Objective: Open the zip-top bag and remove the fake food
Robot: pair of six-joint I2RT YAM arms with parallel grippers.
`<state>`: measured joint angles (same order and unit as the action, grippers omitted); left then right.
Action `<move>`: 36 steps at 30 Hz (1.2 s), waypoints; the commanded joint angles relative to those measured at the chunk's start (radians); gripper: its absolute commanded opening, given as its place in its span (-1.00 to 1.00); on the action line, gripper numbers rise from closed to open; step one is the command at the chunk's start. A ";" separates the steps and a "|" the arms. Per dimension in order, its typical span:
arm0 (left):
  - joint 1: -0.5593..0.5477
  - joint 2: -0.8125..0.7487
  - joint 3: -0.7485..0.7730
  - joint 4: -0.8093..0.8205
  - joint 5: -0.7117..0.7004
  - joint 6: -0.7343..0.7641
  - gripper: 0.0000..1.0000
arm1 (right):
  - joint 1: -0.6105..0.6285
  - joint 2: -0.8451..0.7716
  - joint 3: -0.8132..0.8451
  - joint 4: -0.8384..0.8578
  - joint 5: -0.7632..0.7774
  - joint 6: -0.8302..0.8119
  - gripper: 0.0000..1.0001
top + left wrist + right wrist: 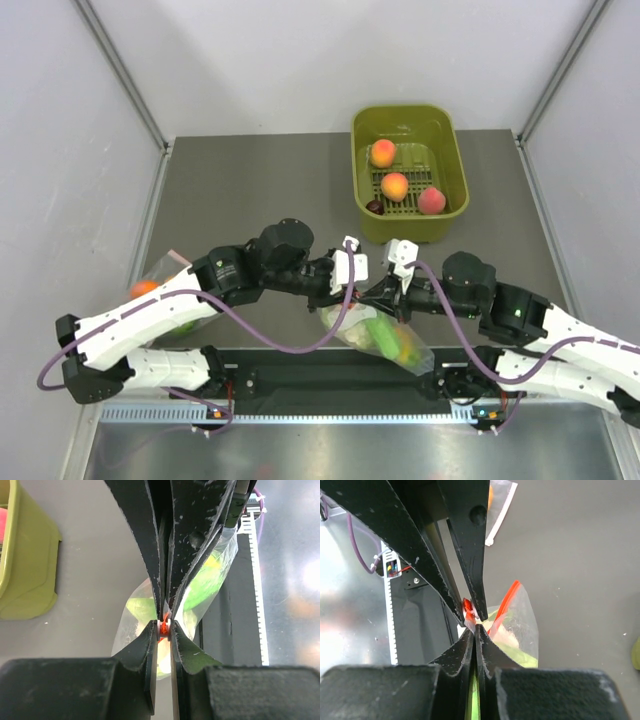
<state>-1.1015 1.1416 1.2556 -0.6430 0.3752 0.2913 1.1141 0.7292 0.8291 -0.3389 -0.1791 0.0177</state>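
Since the zip-top bag (pixel 378 335) is caught by its mouth between both arms, everything turns on how the two grips face each other. Its orange-red zip strip (pixel 506 600) is uppermost. The body slants away from the strip toward the near right in the top view, out past the near edge of the tabletop (pixel 260 190); whether its bottom rests on anything cannot be told. Fake food (pixel 200 587) sits inside, green and yellow pieces showing through the plastic below the strip.

The left tool (pixel 164 628) is clenched on the strip, with only a sliver of red showing between its tips. The right tool (pixel 474 628) is likewise clamped on the mouth from the opposite side. The two pairs of tips meet nose to nose, almost touching, at one spot on the strip, so neither arm is nearer.

Probably each tool has one lip, though the pictures do not settle that. If so, the opening pull runs across the strip, the left tool drawing leftward and the right tool rightward, with the bag's long axis at a slant to that line.
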 commanded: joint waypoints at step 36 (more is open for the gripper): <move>0.002 -0.141 -0.033 -0.113 -0.093 -0.061 -1.00 | -0.011 -0.068 0.061 0.096 0.256 -0.022 -1.00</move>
<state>-1.1011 1.0470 1.2339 -0.6956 0.2722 0.2554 1.1145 0.6598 0.8333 -0.3088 -0.0242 -0.0002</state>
